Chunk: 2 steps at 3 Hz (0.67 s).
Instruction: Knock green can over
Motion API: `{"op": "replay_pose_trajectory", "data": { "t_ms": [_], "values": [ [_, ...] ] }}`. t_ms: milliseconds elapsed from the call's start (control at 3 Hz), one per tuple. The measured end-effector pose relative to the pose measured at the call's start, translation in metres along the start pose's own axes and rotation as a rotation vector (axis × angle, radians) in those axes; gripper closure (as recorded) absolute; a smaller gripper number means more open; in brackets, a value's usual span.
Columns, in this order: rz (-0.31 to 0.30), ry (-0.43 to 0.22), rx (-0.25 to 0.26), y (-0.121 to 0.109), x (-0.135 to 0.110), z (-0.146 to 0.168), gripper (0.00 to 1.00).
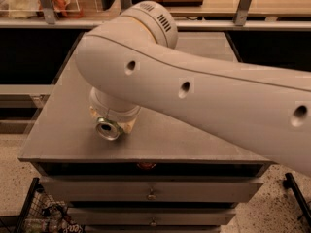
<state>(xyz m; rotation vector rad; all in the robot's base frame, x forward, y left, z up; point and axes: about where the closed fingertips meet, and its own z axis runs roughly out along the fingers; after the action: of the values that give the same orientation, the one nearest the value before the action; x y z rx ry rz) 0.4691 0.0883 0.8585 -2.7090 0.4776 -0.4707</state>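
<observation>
My large white arm (194,91) reaches in from the right and covers most of the grey table top (63,130). Under its elbow the round metal end of the green can shows just above the table's front left part. My gripper is partly hidden behind the arm, with its fingers at the can. The green can is partly hidden as well; only its metal end shows.
The table is a grey cabinet with drawers (150,191) along its front. A wire basket (41,212) with clutter stands on the floor at the lower left. A shelf rail (48,23) with bagged items runs behind the table.
</observation>
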Motion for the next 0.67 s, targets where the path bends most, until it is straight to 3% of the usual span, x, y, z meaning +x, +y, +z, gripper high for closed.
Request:
{"op": "replay_pose_trajectory", "data": {
  "t_ms": [667],
  "values": [
    [0.004,-0.030,-0.022,-0.0009,-0.0045,0.0040,0.12]
  ]
}}
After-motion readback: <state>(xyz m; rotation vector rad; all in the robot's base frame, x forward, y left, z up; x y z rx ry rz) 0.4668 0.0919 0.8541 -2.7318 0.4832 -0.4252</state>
